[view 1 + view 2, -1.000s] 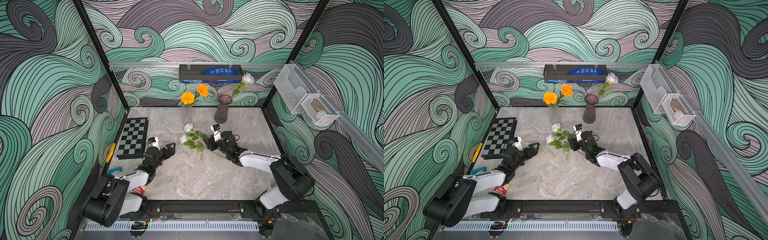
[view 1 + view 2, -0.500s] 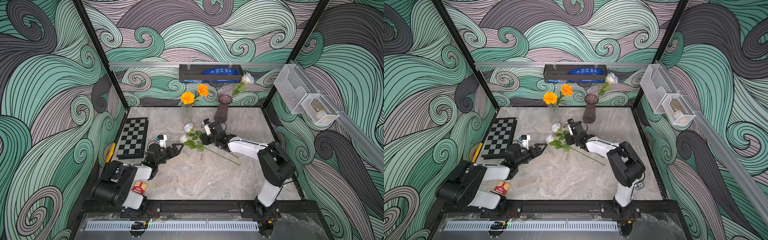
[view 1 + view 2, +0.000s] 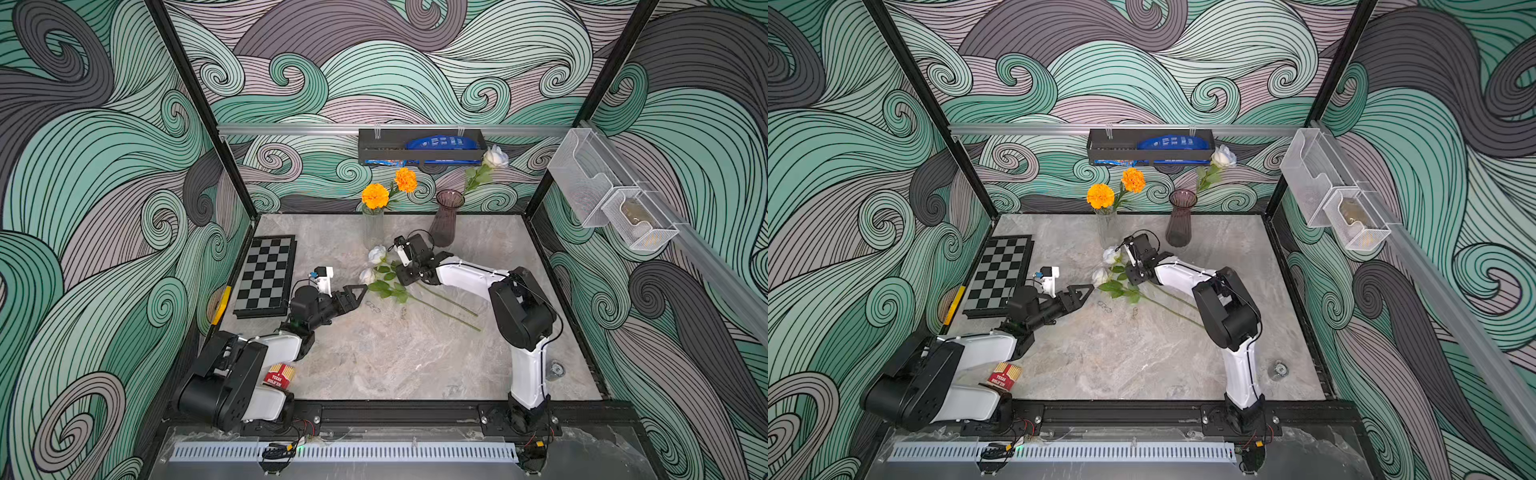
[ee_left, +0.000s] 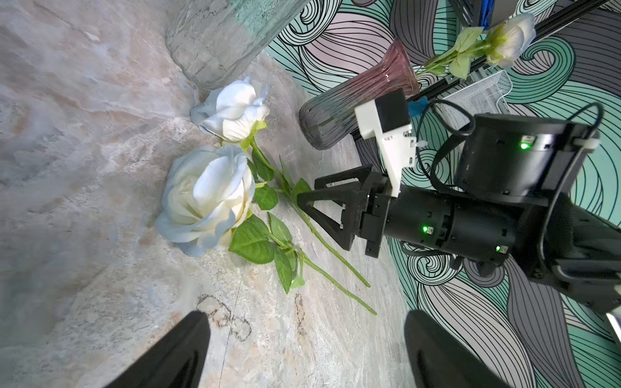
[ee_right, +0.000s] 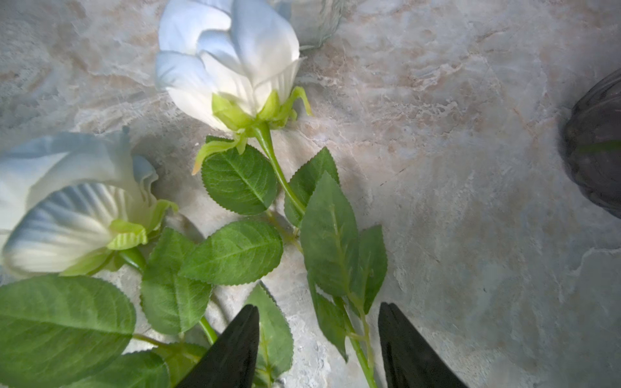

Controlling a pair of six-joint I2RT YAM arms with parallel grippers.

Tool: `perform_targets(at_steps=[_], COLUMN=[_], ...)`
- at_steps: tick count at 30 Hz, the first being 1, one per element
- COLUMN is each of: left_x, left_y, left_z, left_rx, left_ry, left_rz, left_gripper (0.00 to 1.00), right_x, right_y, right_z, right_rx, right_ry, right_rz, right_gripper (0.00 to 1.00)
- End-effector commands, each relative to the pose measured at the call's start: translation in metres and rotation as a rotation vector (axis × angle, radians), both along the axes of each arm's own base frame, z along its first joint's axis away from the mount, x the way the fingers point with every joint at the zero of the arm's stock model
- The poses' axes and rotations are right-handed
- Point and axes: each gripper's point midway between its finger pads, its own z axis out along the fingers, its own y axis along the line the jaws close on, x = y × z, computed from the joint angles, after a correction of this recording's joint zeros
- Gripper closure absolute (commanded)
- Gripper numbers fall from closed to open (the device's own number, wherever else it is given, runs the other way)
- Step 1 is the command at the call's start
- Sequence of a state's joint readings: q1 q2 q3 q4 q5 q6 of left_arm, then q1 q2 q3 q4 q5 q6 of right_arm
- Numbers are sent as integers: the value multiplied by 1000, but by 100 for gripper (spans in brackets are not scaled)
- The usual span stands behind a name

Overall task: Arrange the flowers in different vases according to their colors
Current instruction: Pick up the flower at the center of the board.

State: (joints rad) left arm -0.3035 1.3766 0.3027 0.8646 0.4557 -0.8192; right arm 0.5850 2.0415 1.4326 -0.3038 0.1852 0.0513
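Flowers (image 3: 368, 275) of the long-stemmed artificial kind number five: two orange, three white. One grey marbled table (image 3: 395, 365) carries everything, and two black-and-white robot arms (image 3: 519, 307) reach in from its near edge. One black-and-grey chessboard (image 3: 266, 276) lies flat at the left side. Two glass vases stand upright near the back wall. One tall clear cylinder vase (image 3: 372, 228) holds both ruffled orange marigold-like blooms (image 3: 375, 196). Just right of it, one smoky purple ribbed vase (image 3: 444, 224) holds a single white rose (image 3: 494, 157). Two more white roses (image 3: 377, 254) with broad green leaves lie side by side on the table in front of the vases, their heads toward the clear one. The right gripper (image 5: 318, 312) sits low over their leaves. Its fingers are well apart and straddle one thin green stem without closing on it. The left gripper (image 4: 307, 315) is spread wide and empty, pointed at the nearer rose head and just short of it. One small red box (image 3: 279, 374) sits by the left arm's base.
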Motion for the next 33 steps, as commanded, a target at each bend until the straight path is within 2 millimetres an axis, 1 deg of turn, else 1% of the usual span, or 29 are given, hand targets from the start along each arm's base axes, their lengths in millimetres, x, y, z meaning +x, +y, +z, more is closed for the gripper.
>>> perform_targets(at_steps=[1,3,6,13,18,20,24,25,27,28,32,33], left_x=[5,4,4,4,5,5,5,5,5,5,6,6], left_y=[-1,1,3,3,7,7,6,7,9,9,10,9], left_z=[14,17,19,20,22,22,21,21,21,22,19,19], left_rx=[7,8,14,19,36,38,39,41,44,44,50,51], left_ry=[-44,-55,-63,-64,-76,-76,-76,-77,-80,-81,-76,-75], left_rz=[-8,4,16,18,37,37,32,36,44,48,51,50], left_gripper=[6,6,6,6,6,6,6,6,6,6,6,6], right_x=[0,1,3,2,3,1,2,2,4,5,6,7], right_y=[-9,-13,-16,-11,-11,-11,-14,-15,-16,-18,-17,-18], right_z=[-23,-29,-32,-37,-32,-31,-30,-28,-19,-13,15,23], right_rx=[-94,-117,-124,-98,-97,-93,-106,-110,-114,-116,-116,-121], right_ry=[47,49,50,74,67,69,63,55,34,18,-47,-69], right_rz=[3,-8,-18,-12,-12,-9,-14,-20,-29,-35,-42,-50], right_gripper=[40,40,40,43,65,69,83,86,87,89,90,92])
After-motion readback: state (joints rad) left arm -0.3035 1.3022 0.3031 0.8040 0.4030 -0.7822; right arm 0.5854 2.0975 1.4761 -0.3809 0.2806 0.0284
